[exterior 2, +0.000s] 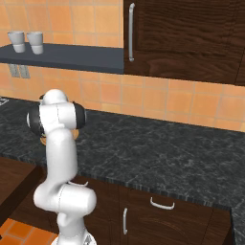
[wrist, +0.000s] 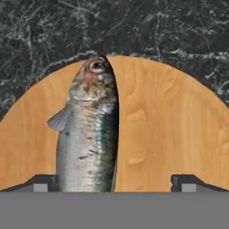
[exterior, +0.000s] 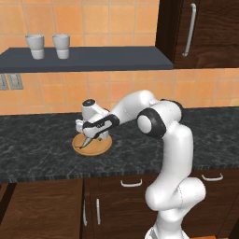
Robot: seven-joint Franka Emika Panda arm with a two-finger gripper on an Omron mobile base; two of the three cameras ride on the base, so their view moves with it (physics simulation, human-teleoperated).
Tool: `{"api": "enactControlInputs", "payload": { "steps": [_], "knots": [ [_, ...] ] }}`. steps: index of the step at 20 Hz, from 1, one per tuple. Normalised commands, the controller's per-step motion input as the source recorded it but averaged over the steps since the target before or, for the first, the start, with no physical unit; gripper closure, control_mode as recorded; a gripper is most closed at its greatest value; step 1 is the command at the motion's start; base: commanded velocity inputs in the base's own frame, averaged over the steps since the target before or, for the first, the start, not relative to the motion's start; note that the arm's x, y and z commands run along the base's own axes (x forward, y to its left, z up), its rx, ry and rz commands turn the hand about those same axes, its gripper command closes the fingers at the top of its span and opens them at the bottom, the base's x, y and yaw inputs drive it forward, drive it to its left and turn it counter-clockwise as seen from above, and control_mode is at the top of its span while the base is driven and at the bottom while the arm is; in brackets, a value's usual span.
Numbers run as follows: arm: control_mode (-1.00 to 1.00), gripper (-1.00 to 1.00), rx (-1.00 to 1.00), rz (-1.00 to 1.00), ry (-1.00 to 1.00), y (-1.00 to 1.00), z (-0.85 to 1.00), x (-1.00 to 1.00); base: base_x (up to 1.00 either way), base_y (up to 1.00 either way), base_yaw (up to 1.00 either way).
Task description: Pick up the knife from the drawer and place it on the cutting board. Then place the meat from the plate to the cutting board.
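Gripper (wrist: 114,183), jaws wide, hovers over the meat (wrist: 89,129) at left-centre of the plate (wrist: 170,129); it should shift left to straddle the fish.

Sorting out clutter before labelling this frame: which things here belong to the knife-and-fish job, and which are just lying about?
Job:
- meat, a fish on the plate
- plate on the counter
- gripper, open above them

Lying about:
- two cups on the shelf
- wall cabinet

Orange-tan tiled wall (exterior: 116,88) rises behind a black marbled counter (exterior 2: 162,153); a dark shelf (exterior: 84,58) carries two white cups (exterior: 47,45); dark brown cabinets (exterior 2: 186,36) with silver handles hang above and stand below
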Motion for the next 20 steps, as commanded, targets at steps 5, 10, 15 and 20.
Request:
{"api": "enactControlInputs", "payload": {
  "steps": [5, 10, 15, 20],
  "knots": [
    [-1.0, -1.0, 0.0, 0.0, 0.01, 0.0, -0.29, 0.51, 0.0, 0.0, 0.0],
    [-1.0, -1.0, 0.0, 0.0, 0.0, 0.0, -0.12, 0.28, 0.0, 0.0, 0.0],
    [-1.0, 1.0, 0.0, 0.0, 0.03, 0.0, -0.13, 0.0, 0.0, 0.0, 0.0],
    [-1.0, 1.0, 0.07, 0.01, -0.05, -0.37, 0.04, -0.66, 0.0, 0.0, 0.0]
  ]
}}
